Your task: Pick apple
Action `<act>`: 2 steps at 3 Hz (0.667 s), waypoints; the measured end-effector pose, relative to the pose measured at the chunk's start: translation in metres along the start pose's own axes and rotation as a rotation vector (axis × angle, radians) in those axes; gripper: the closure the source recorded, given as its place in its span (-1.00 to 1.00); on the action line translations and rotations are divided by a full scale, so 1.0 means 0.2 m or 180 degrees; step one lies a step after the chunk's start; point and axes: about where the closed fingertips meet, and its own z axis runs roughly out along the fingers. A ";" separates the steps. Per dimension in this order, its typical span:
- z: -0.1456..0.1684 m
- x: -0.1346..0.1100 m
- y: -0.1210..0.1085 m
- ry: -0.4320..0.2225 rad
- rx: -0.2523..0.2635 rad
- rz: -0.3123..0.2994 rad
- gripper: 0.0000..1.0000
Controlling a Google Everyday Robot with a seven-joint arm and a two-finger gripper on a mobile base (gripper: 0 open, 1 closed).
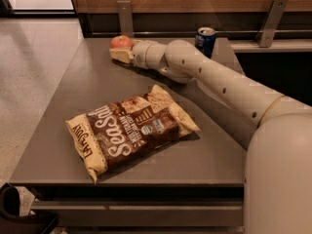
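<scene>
Near front of grey table [58,155]: brown-and-cream chip bag [129,130], lying flat, angled. White arm [229,84] reaches from lower right across table toward far left corner. Gripper [119,55] low over tabletop at that far edge, right against apple [122,41]; unclear whether it grasps anything. Apple at far edge, between gripper's fingers, partly hidden by them. Dark blue soda can [205,40] upright at far right, behind arm.

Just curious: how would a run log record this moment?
gripper: at small round red-orange apple | place: far side of grey table
</scene>
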 end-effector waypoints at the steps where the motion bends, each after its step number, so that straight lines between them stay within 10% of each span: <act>1: 0.01 0.00 0.01 0.0001 -0.0011 0.0001 0.99; 2: 0.01 0.00 0.01 0.0001 -0.0014 0.0002 1.00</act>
